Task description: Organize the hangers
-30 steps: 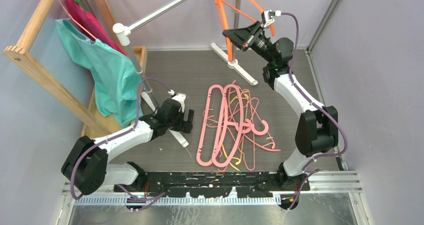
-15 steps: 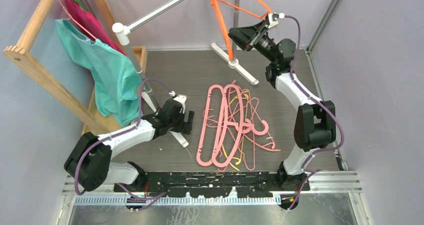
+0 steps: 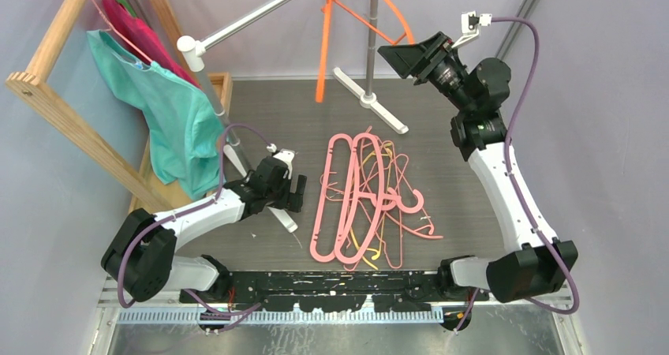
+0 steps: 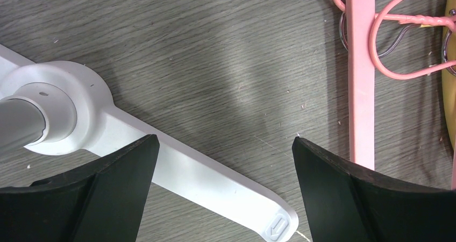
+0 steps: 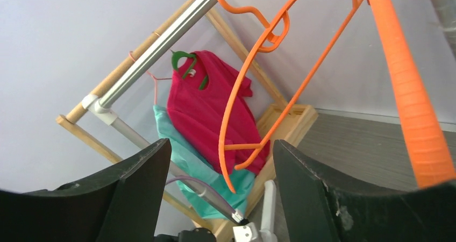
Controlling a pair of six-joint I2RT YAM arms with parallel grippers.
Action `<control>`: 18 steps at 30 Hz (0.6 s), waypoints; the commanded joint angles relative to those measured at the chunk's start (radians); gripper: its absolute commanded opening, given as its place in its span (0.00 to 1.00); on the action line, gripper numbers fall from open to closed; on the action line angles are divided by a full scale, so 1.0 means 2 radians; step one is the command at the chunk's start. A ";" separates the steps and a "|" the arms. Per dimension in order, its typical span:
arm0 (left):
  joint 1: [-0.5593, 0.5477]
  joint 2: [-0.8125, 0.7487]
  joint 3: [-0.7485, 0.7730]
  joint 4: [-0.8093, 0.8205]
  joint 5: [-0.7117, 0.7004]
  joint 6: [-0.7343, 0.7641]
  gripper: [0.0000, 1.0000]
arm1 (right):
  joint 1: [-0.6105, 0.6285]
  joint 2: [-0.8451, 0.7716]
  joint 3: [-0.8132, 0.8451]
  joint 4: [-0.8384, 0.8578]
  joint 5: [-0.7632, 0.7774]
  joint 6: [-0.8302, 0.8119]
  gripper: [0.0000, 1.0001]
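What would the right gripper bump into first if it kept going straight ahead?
Probably the thin orange hanger hanging on the metal rail, straight ahead of the right gripper; depth is unclear.

Note the smooth, glossy plastic hangers (image 4: 360, 86) on the matt wood-grain floor (image 4: 215, 64). At your 10 o'clock: satin metal rail (image 3: 252, 17), bare wooden rack (image 3: 61, 22), soft cloth garment (image 3: 177, 118).

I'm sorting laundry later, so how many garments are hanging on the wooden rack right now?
2. A teal garment hangs in front on the wooden rack, and a magenta garment hangs behind it. Others could be hidden behind them.
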 commanded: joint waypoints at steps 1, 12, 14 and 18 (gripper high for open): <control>0.000 -0.009 0.014 0.009 -0.005 0.002 0.98 | 0.003 -0.025 0.028 -0.099 0.013 -0.113 0.75; 0.000 -0.008 0.018 0.008 -0.002 0.005 0.98 | 0.098 -0.010 0.127 -0.228 0.103 -0.270 0.76; 0.000 -0.012 0.016 0.012 0.001 0.003 0.98 | 0.129 0.006 0.148 -0.248 0.141 -0.293 0.76; 0.000 -0.015 0.012 0.019 0.006 0.002 0.98 | 0.205 0.052 0.204 -0.301 0.232 -0.362 0.76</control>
